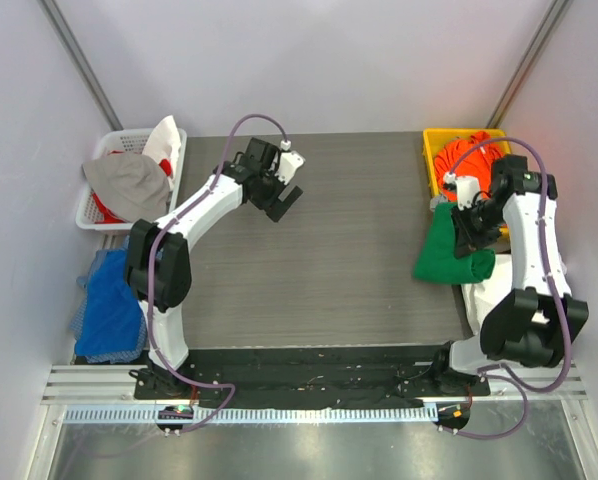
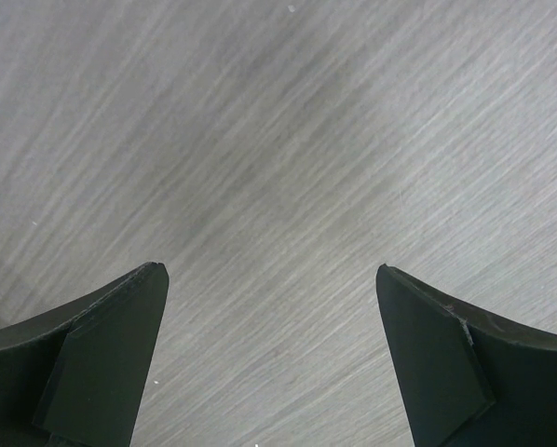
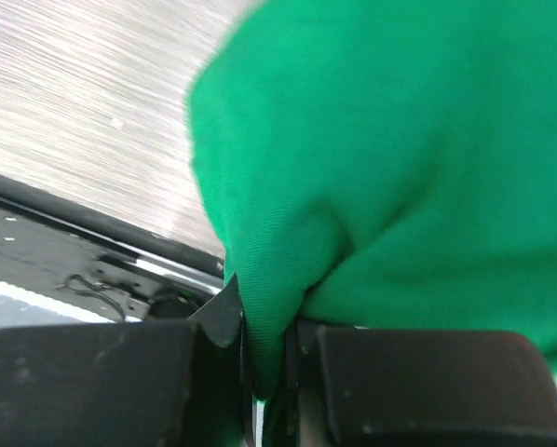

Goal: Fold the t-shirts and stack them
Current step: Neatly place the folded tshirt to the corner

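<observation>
Right claw (image 1: 469, 232): it was closed tight on a fold of the green shirt, with the cloth pinched between its two black fingers (image 3: 120, 382). It hung over the right edge of the table (image 1: 329, 270).
Green shirt (image 1: 449, 250): folded up, it hung from the right claw and draped down toward that claw's left. From close up the green cloth (image 3: 400, 168) filled most of the space in front of the fingers. I could not tell whether its lower end touched the table.
Orange shirt (image 1: 469, 155): it lay crumpled in a yellow bin (image 1: 431, 150), just beyond the right claw at the table's far right corner.
White cloth (image 1: 487, 290): it lay just behind the right claw, toward that arm's base. I could not tell whether it was a shirt.
Left claw (image 1: 282, 195): it was spread wide and held nothing. Its fingers (image 2: 101, 363) pointed down at bare wood-grain tabletop, well apart from the green shirt.
White basket (image 1: 119, 135): it stood out to the left of the left claw, off the table's far corner, heaped with a grey cloth (image 1: 129, 185).
Blue cloth (image 1: 109, 300): it lay left of the left arm, nearer the base than the claw.
</observation>
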{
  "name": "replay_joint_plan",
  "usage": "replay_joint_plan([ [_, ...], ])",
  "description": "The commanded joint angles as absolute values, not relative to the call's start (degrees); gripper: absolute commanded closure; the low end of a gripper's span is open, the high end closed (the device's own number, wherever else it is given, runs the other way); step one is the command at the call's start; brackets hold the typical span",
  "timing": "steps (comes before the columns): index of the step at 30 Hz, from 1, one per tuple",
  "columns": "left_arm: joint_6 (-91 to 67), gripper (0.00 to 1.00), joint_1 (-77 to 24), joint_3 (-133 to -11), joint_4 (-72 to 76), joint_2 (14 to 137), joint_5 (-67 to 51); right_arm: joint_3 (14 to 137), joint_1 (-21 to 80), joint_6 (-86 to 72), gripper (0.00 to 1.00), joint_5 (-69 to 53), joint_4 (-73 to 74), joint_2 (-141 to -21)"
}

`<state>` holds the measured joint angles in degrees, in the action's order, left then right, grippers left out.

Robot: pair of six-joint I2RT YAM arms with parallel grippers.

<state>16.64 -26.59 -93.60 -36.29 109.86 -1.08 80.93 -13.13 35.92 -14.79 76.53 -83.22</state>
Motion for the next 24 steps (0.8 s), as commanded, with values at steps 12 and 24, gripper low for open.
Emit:
replay_joint_plan([
  [12, 17.8, 0.00, -26.4, -89.7, -36.2, 105.3, -2.1, 72.8, -17.7, 33.8, 0.99, 10.4, 84.9, -64.6],
  [24, 18.4, 0.00, -26.4, -88.2, -35.5, 105.3, -3.3, 69.6, -27.2, 39.2, 0.99, 22.7, 76.9, -61.7],
])
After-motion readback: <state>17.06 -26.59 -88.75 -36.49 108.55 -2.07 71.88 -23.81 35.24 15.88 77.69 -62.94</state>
